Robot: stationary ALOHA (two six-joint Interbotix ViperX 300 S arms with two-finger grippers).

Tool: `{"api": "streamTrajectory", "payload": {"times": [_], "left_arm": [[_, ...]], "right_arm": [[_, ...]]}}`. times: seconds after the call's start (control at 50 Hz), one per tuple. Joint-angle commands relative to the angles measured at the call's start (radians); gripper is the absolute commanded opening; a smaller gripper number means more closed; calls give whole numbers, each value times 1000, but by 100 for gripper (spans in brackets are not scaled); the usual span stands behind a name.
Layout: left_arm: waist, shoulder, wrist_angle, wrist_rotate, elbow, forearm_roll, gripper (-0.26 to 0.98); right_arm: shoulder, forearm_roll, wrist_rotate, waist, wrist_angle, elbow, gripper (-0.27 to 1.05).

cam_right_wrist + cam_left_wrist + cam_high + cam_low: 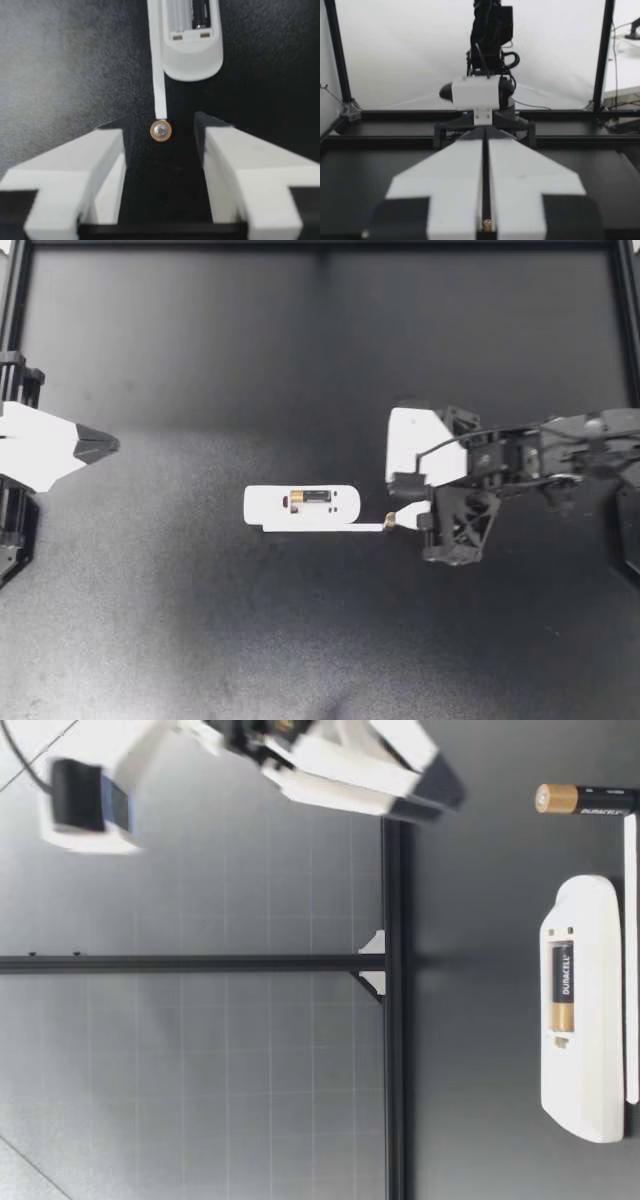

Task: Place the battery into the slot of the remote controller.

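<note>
A white remote (270,508) lies at the table's middle, slot up, with one battery (312,499) seated in it. A thin white strip (325,528) runs along its side. At the strip's end a second battery (390,521) stands on end, gold end up. My right gripper (398,498) hangs over it, open, touching nothing. In the right wrist view the battery's top (161,131) shows between the spread fingers (85,170), the remote (192,55) ahead. The low view shows this battery (585,799) upright beside the remote (590,1050), below my right gripper (445,790). My left gripper (100,445) is shut and empty at the left edge.
Black frame rails (320,246) border the dark mat on all sides. A frame rail runs left of the remote in the low view. The left wrist view looks over its shut fingers (515,200) toward my right arm's base (490,50).
</note>
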Motion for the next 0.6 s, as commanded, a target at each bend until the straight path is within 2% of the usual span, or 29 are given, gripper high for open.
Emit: {"api": "streamTrajectory", "payload": {"times": [0.0,0.58], "left_arm": [[3,9,-8,2,-12,2,-14],[3,11,-9,3,-11,2,-14]], "right_arm": [[20,-2,-2,-6,-3,-29,50],[124,-2,-2,15,15,-46,50]]}}
